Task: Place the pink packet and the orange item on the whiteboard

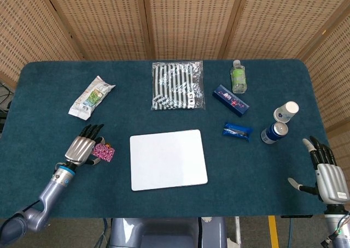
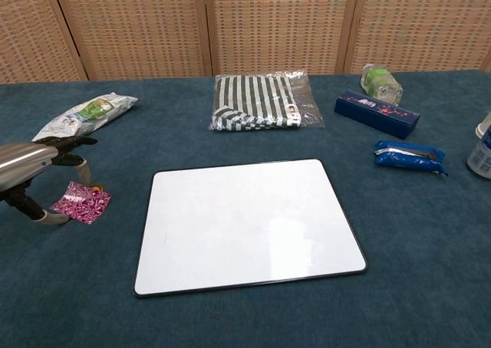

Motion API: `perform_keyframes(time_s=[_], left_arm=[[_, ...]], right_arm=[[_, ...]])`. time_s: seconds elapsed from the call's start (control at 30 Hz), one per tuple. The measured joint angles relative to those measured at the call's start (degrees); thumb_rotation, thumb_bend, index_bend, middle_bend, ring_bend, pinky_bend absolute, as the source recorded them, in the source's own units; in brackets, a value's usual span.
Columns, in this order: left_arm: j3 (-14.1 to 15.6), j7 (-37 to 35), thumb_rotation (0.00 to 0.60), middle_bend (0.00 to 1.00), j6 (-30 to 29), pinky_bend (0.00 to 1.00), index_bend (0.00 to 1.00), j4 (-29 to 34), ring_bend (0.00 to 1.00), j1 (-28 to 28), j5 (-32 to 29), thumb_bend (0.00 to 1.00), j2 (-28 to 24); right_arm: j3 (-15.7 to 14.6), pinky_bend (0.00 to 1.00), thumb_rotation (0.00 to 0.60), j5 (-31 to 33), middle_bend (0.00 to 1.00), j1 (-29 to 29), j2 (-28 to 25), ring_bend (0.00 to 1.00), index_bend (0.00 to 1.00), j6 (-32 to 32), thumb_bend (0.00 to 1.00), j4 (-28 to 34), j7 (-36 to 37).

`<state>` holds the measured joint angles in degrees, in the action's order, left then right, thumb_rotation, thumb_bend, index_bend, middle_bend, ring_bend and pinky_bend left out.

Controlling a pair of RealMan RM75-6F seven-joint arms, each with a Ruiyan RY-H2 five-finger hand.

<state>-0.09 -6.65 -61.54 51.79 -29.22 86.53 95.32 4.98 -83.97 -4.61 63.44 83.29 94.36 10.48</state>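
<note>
Pink packet (image 1: 103, 152) is seen flat on the blue counter (image 1: 49, 95), just off the whiteboard's (image 1: 168, 159) left edge at nine o'clock and not yet on it. A sliver of the orange item (image 1: 111, 148) is glimpsed at the packet's far corner; little of it can be made out. The left hand (image 1: 82, 147) is poised over the packet's left side, its fingers (image 2: 77, 142) spread and curved above the counter; whether the thumb is touching the packet cannot be told, and nothing is seen lifted. The right hand (image 1: 327, 172) is held at the counter's four o'clock corner, fingers apart and holding nothing. A striped folded cloth (image 1: 177, 86) is laid at the board's twelve o'clock, a snack bag (image 1: 91, 96) at ten o'clock, and a small bottle (image 1: 238, 76), two blue packs, a cup and a can (image 1: 279, 122) towards two o'clock.
</note>
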Motion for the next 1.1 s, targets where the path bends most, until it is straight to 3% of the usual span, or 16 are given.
perform_keyframes(time_s=[0.7,1.1], left_arm=[[-1.4,5.1,0.6,0.0,-1.4,0.0,0.41,8.6,0.0,-0.3,-0.8,0.18,-5.5],[-5.2,14.2,0.6,0.0,2.2,0.0,0.41,20.3,0.0,-4.9,-2.8,0.17,-7.5]], right_arm=[[0.0,0.0,0.6,0.2,0.0,-0.1,-0.2,0.0,0.0,-0.4,0.05,0.3,0.5],[0.0,0.0,0.6,0.4,0.0,-0.1,-0.3,0.0,0.0,-0.7,0.05,0.4,0.9]])
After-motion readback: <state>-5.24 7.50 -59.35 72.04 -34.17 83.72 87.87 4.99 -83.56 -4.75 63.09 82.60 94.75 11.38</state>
